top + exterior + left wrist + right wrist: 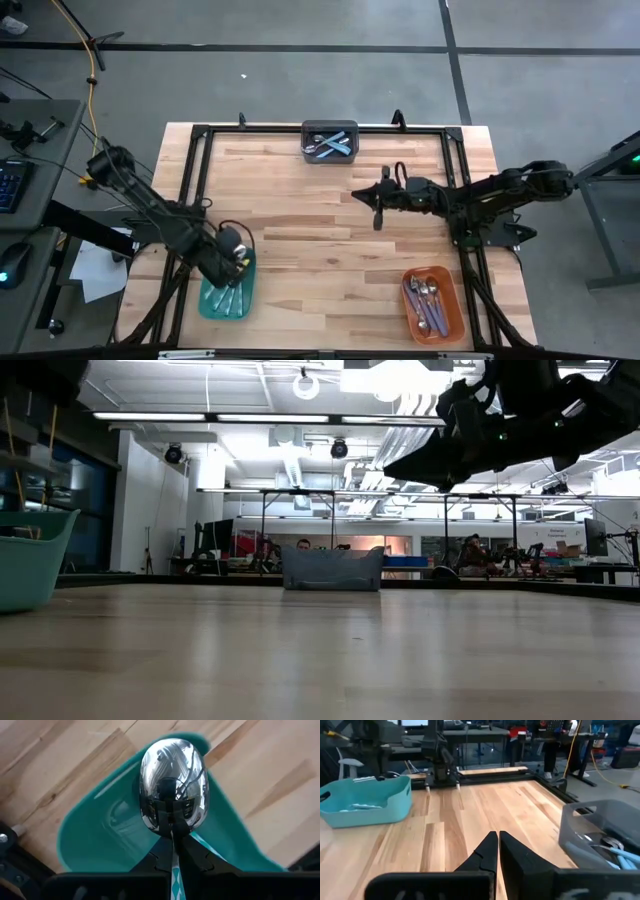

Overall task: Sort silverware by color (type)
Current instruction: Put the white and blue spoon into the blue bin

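Delivery step under way on the near left: left gripper (172,832) hanging over the teal bin (228,296), fingers pinched narrow on the handle of a spoon (173,782), shiny bowl sticking out sideways over the bin. Judging the next move as a short lowering, then opening the fingers so the spoon is dropping flat among the others, not catching on the rim. Right gripper (496,851) hovering above bare wood just right of the table (320,205) centre, fingers pressed together with nothing showing between them; judging it as between picks, needing to open wide again before reaching back toward the grey bin (330,141). Sitting at the far edge, centre, the grey bin holding roughly 3 or 4 spoons, light blue handles showing, exact count hard to tell. Lying in the teal bin, several pale-handled spoons. Resting in the orange bin (433,304) at the near right, several spoons with purple handles. Leaving the grey bin not yet emptied, so sorting looking well along but unfinished.
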`<control>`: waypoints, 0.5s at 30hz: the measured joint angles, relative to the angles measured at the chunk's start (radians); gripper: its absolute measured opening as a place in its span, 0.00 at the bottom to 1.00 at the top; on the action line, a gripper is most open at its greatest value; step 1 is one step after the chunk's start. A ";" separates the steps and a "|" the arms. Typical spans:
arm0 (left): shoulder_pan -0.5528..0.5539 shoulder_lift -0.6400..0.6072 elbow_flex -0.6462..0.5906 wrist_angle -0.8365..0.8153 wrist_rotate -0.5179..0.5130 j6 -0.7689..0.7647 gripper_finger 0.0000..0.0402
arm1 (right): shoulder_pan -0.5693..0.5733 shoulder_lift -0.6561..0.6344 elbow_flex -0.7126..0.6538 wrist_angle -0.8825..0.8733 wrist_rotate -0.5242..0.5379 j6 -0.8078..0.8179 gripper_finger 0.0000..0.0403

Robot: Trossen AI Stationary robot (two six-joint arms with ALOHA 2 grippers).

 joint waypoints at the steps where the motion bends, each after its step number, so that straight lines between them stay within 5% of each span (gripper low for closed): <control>1: -0.006 0.018 0.000 0.001 0.001 -0.005 0.01 | -0.008 0.000 0.000 -0.006 -0.008 0.001 0.00; 15: 0.000 0.129 -0.073 0.165 0.046 0.051 0.01 | -0.019 0.000 0.000 -0.023 -0.024 0.008 0.00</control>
